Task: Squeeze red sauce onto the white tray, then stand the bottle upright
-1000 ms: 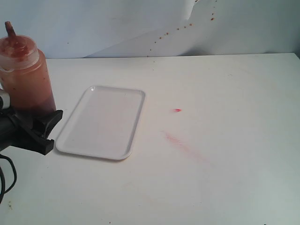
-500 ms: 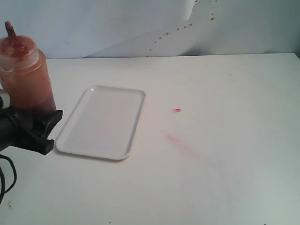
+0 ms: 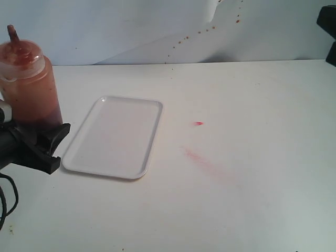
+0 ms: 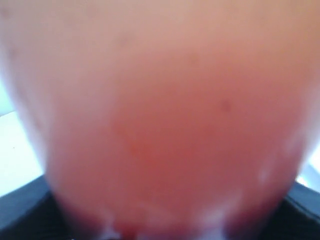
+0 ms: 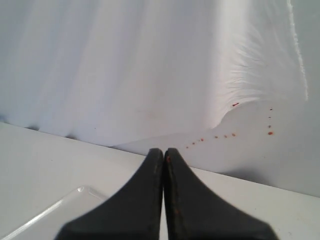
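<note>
The bottle (image 3: pixel 30 84), tinted orange-red with a red nozzle on top, stands upright at the far left. Red sauce (image 3: pixel 32 102) shows dark through its wall. My left gripper (image 3: pixel 39 137) is closed round the bottle's lower part; in the left wrist view the blurred bottle (image 4: pixel 160 110) fills the picture and black fingers (image 4: pixel 20 215) show at the corners. The white tray (image 3: pixel 115 136) lies flat just right of the bottle, its surface plain white. My right gripper (image 5: pixel 164 152) is shut on nothing, up in the air, facing the backdrop with a tray (image 5: pixel 55 215) corner below it.
A small red blob (image 3: pixel 198 123) and a faint pale-red smear (image 3: pixel 202 160) mark the table right of the tray. Red specks (image 3: pixel 199 32) dot the white backdrop. A dark part of the right arm (image 3: pixel 329 23) shows at the top right edge. A black cable (image 3: pixel 5 199) hangs lower left.
A dark part of the right arm has come into the exterior view at the top right edge. The left gripper and the bottle have stayed where they were.
</note>
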